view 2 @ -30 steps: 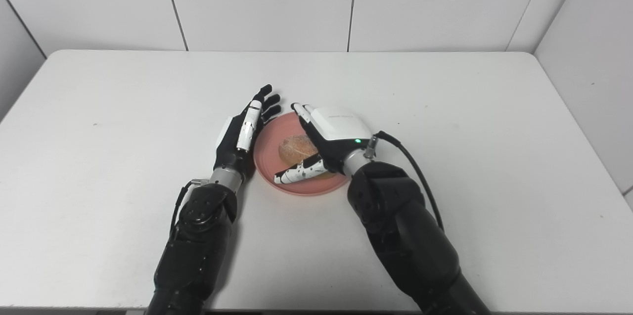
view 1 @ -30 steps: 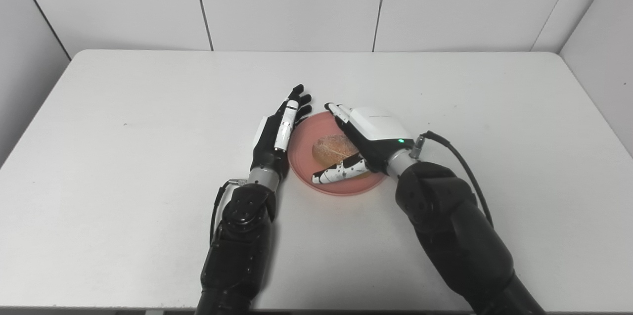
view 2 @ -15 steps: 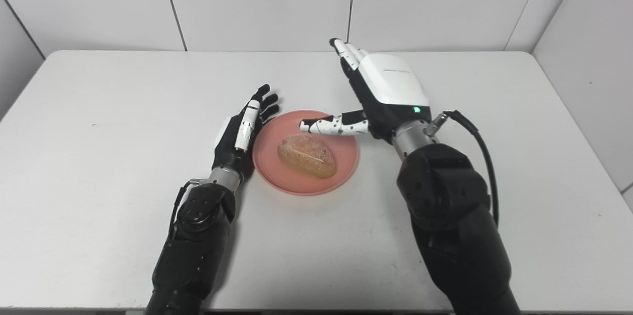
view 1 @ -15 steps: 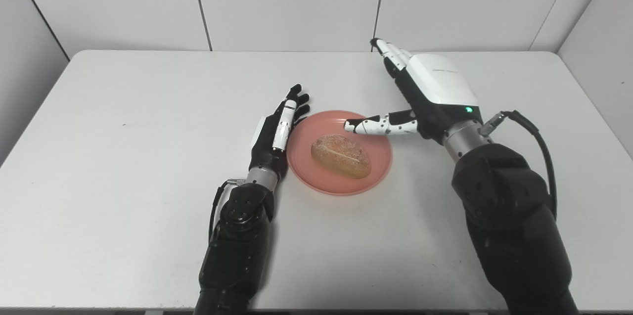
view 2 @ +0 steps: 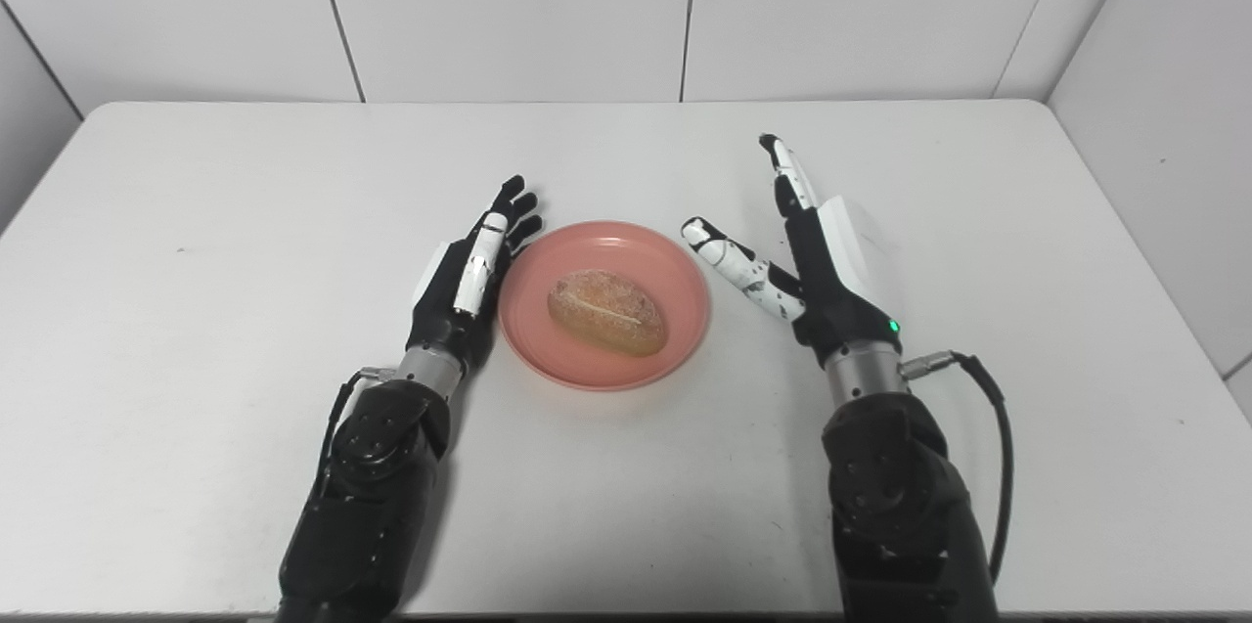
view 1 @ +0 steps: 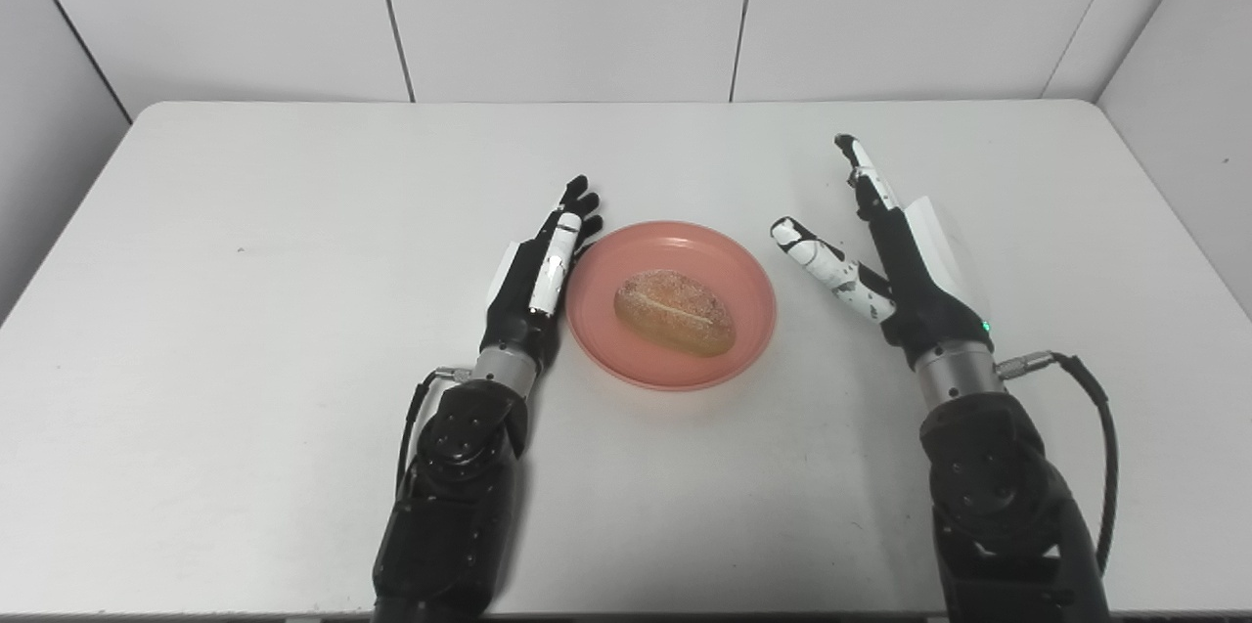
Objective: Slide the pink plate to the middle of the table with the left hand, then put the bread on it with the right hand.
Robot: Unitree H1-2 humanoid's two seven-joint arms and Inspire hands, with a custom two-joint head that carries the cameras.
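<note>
A pink plate (view 1: 741, 277) sits near the middle of the white table (view 1: 293, 212). A brown bread roll (view 1: 675, 311) lies on the plate, slightly toward its near side. My left hand (view 1: 543, 271) is open, edge-on, with its fingers against the plate's left rim. My right hand (view 1: 895, 256) is open and empty, fingers spread, to the right of the plate and apart from it. Both show likewise in the right eye view: the plate (view 2: 675, 286), the bread (view 2: 607, 312), the left hand (view 2: 469, 276) and the right hand (view 2: 817, 251).
White wall panels (view 1: 587, 7) stand behind the table's far edge. A black cable (view 1: 1086, 408) runs from my right wrist along the arm. Bare table surface lies to the left, right and front of the plate.
My right hand let go of the bread on the plate, lifted away, then swung down to the right of the plate. The left hand stayed at the plate's left rim. The view shifted slightly.
</note>
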